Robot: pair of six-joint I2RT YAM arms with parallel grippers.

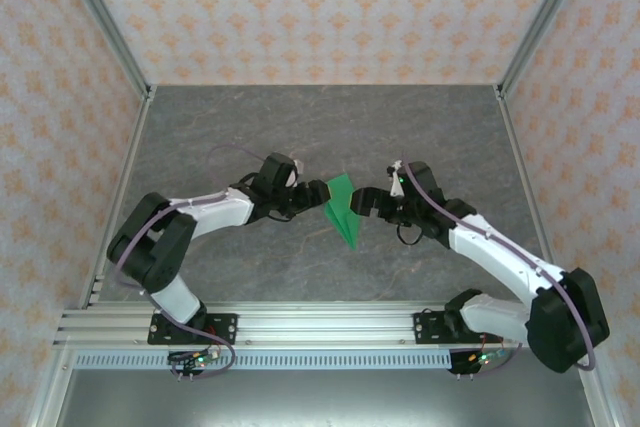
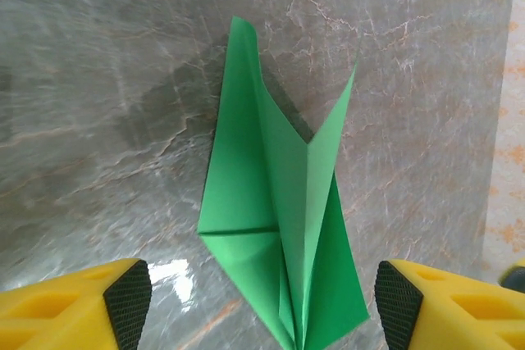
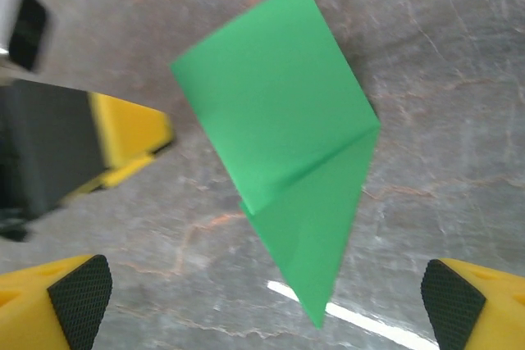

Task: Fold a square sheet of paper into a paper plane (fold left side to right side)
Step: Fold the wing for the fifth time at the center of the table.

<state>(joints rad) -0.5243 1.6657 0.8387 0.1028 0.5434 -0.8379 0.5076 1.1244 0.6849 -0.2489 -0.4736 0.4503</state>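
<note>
The paper plane (image 1: 342, 209) lies on the table (image 1: 250, 137) near its middle, between the two hands, its narrow point toward the arms' bases. It is bright green paper folded into a slim, pointed shape. From the left wrist (image 2: 283, 227) a centre crease runs its length and one flap seems to lift off the surface; from the right wrist (image 3: 287, 161) it reads as a flat kite with one cross crease.

By the look of it, it handles as very light, thin and limp. It probably slides on the smooth stone-patterned table at any sideways push, and springs back at folds that are not pressed hard. A firm pinch would crumple or mark it. The likeliest places to take hold are the raised flap or a free long edge, where a finger can get under. Pressing down on the centre crease would pin it against sliding.

No brand, label or writing shows on the paper, and none can be read on the table or the patterned walls (image 1: 300, 7).

The left hand (image 1: 308, 197) stands just beside the plane's left edge, its fingers spread wide on either side of the tail (image 2: 264, 305), touching nothing. The right hand (image 1: 368, 200) sits just to the right, also spread wide and empty (image 3: 267, 301).
</note>
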